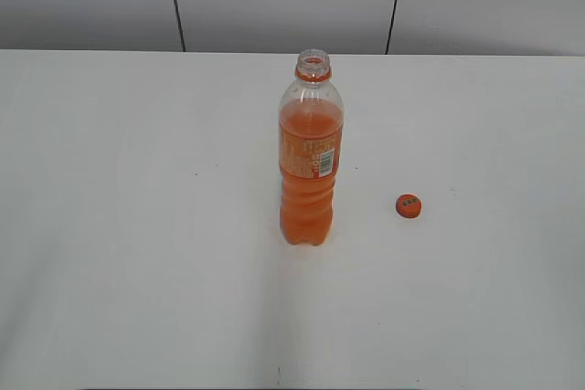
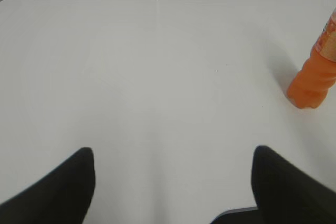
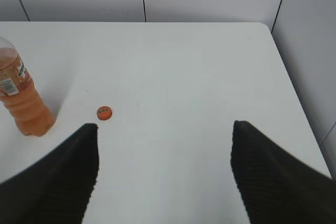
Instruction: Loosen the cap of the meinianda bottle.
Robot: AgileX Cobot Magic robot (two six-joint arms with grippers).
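Standing upright with its neck bare, the bottle has already given up its cap, which lies flat on the table, so the loosening looks done and more. Both tools hang back, well apart from either thing. The left gripper gapes wide and empty, bottle ahead to its right. The right gripper is equally wide and empty; the cap sits just ahead of its left finger, probably clear of it.
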